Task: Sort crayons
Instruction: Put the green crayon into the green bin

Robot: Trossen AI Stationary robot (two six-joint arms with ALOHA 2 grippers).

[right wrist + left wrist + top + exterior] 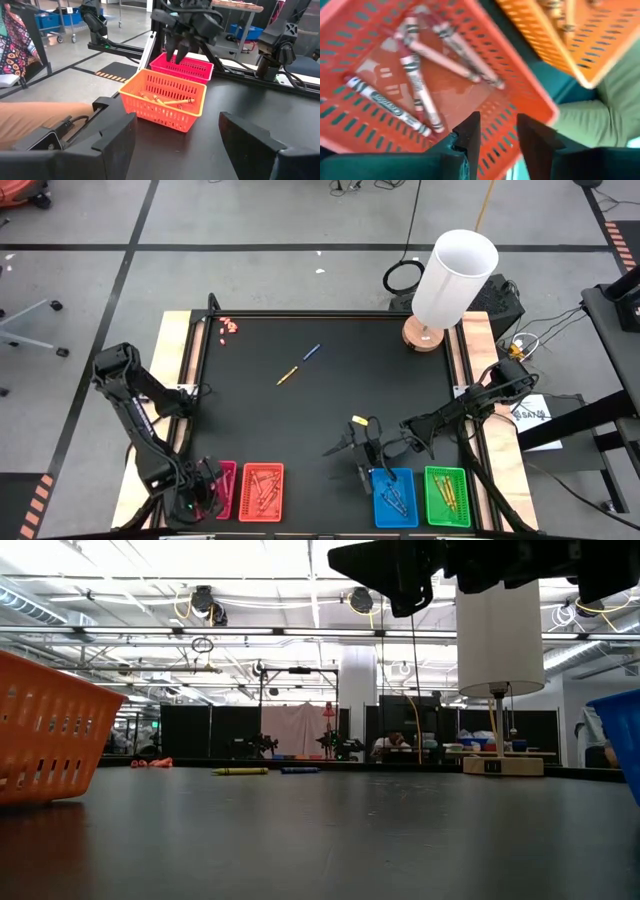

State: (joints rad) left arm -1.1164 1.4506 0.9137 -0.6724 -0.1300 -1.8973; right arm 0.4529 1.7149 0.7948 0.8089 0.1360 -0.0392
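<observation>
My left gripper [497, 132] hangs open, pointing down over the pink tray [224, 488] at the near left, with nothing between its fingers. Several red and pink crayons [417, 85] lie flat on that tray's floor. The right wrist view shows the same gripper [179, 56] above the pink tray [192, 67]. My right gripper [360, 438] waits wide open and level above the table, near the blue tray [394, 496]. A yellow crayon [288, 375] and a blue crayon [312, 352] lie flat on the black mat, toward the far side.
An orange tray [262, 492] with crayons stands beside the pink one, and a green tray [447, 496] beside the blue. A white lamp [452, 275] stands at the far right corner. Small pink bits [229, 327] lie at the far left corner. The mat's middle is bare.
</observation>
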